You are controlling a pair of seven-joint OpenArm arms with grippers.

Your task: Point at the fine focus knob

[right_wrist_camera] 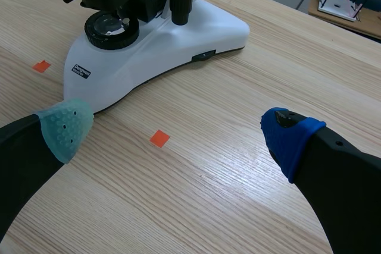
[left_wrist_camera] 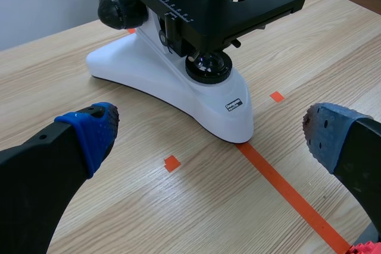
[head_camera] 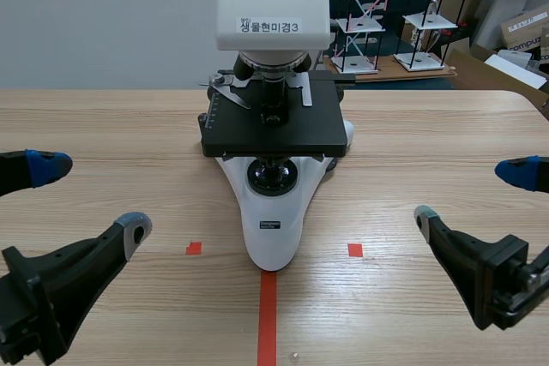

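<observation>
Sitting on the worktop, the microscope wears a label reading "생물현미경3". Left hand and right hand hang released, flanking its base.

Bright even light, soft shadows, sharp

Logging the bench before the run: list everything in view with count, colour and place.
microscope: one, white body, black stage, table centre.
focus knobs: two, black, one each side of the microscope, behind the stage.
table: one, light wood, under the microscope.
stick models: several, black and white, behind the table.
cardboard boxes: at least two, brown, back right.
left gripper: one, black, open, low left.
right gripper: one, black, open, low right.
</observation>
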